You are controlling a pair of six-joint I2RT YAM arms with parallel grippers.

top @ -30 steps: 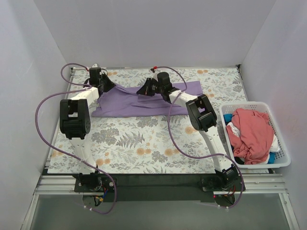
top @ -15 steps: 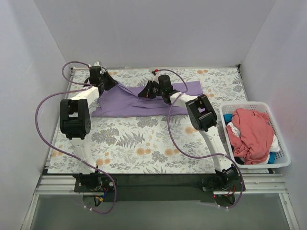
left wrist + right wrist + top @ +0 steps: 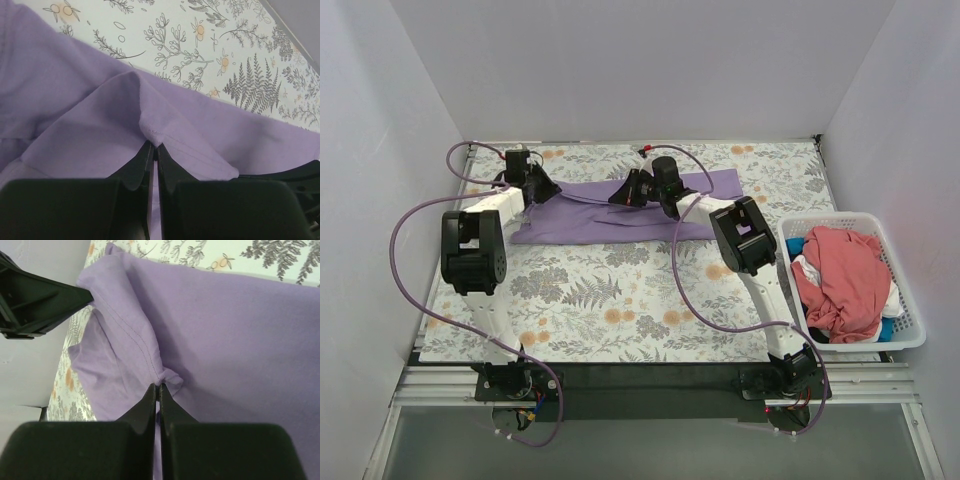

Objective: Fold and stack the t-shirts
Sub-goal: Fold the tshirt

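Note:
The lavender t-shirt [image 3: 620, 212] lies spread across the far middle of the floral table cover. My left gripper [image 3: 546, 184] is shut on a hemmed edge of the lavender t-shirt [image 3: 100, 115] at its left end, at the fingertips [image 3: 155, 148]. My right gripper [image 3: 620, 192] is shut on a bunched fold of the same shirt [image 3: 240, 340] near its top middle, at the fingertips [image 3: 158, 387]. The strip of cloth between the grippers is lifted off the table. The coral-pink t-shirt [image 3: 842, 282] lies heaped in the basket with white and blue cloth under it.
A white slatted basket [image 3: 908, 300] stands off the table cover's right side. The floral cover [image 3: 610, 300] reaches the near edge. White walls close in the left, back and right. Purple cables loop round both arms.
The left gripper has moved a little forward and lower with its hem. The right gripper has shifted slightly toward the near edge. The shirt's lifted top edge now sits lower and flatter.

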